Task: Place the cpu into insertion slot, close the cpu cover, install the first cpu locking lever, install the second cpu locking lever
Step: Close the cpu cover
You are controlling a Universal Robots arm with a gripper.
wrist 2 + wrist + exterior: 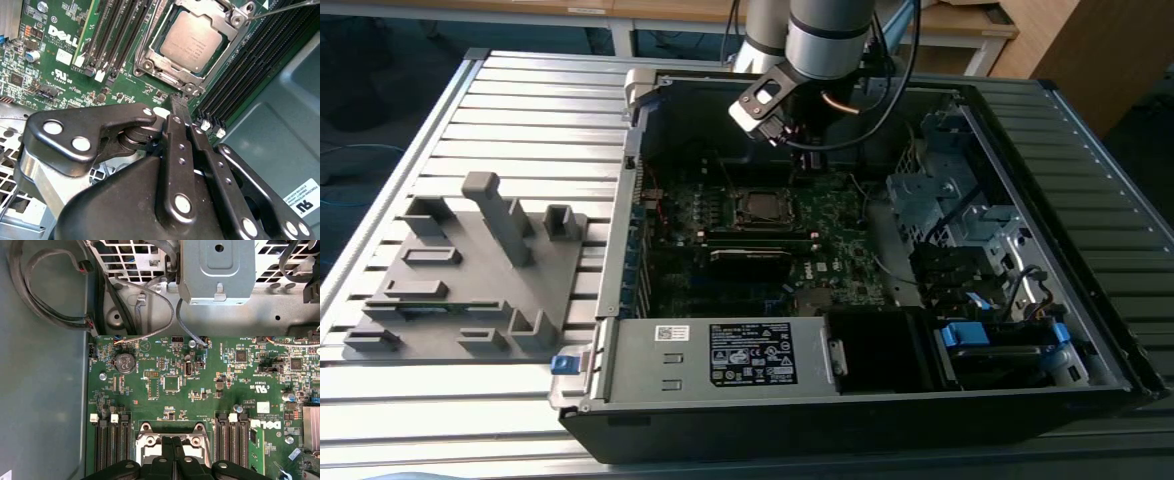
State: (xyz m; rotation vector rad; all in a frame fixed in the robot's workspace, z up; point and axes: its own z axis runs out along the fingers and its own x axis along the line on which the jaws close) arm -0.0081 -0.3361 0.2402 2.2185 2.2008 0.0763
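Cpu (761, 207), a small flat square chip with a dull silver-grey top, lies seated on the green motherboard (843, 232) at the centre of the exterior view, beyond the grey metal box (654, 365) at lower middle. In the second wrist view we see the shiny silver cpu cover (165, 77) lying flat around it. Farther back, at upper middle, the black gripper (803, 158) hovers, fingers pressed together on nothing.

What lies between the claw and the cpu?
In the second wrist view, one edge of the cpu cover and a strip of green board separate the shut claw from the cpu.
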